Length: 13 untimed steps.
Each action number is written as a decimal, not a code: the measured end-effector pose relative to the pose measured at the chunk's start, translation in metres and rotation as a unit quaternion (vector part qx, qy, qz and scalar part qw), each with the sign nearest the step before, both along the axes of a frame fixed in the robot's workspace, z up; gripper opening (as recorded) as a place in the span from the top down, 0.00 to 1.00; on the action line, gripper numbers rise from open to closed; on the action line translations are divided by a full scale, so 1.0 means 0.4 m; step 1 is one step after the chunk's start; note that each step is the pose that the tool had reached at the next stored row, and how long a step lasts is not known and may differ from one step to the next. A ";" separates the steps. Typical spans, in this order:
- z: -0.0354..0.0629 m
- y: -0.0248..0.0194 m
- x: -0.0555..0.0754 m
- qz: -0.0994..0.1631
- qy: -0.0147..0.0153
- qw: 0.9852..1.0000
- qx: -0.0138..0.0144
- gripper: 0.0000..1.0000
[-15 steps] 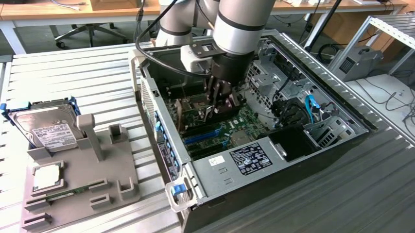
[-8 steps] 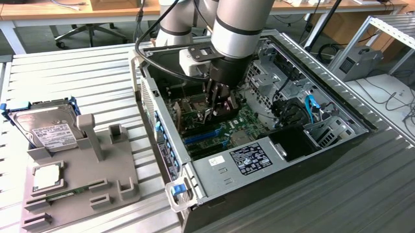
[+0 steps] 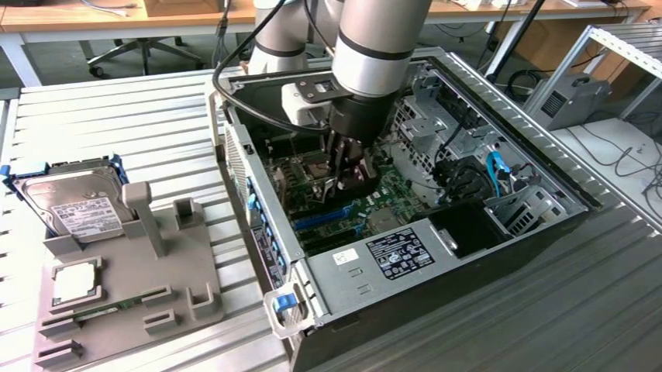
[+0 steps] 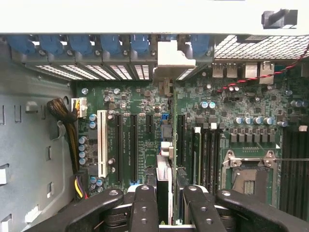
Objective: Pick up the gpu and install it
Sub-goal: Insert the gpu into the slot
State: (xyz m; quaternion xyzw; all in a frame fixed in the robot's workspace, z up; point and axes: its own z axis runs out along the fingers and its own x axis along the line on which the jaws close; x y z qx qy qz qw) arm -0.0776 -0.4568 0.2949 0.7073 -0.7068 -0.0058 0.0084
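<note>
The gpu (image 4: 164, 166) shows edge-on in the wrist view, standing upright over the green motherboard (image 4: 135, 125) among the long expansion slots. Its silver end bracket (image 4: 172, 58) sits against the case's rear slot openings. My gripper (image 4: 169, 193) is shut on the card, one black finger (image 4: 144, 208) on each side of it. In the exterior view the gripper (image 3: 346, 177) reaches down into the open computer case (image 3: 414, 263), low over the motherboard (image 3: 388, 198). The card's lower edge and the slot under it are hidden.
A grey holder (image 3: 155, 263) stands on the slatted table at the exterior view's left, with a silver hard drive (image 3: 77, 205), a small chip (image 3: 74, 280) and a memory stick (image 3: 104, 310). Drive cages (image 3: 445, 132) and cables (image 3: 494, 172) crowd the case. Blue slot clips (image 4: 96, 44) line its rear.
</note>
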 end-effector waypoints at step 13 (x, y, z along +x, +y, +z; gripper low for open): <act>-0.020 0.000 -0.012 -0.002 0.000 1.000 -0.001 0.74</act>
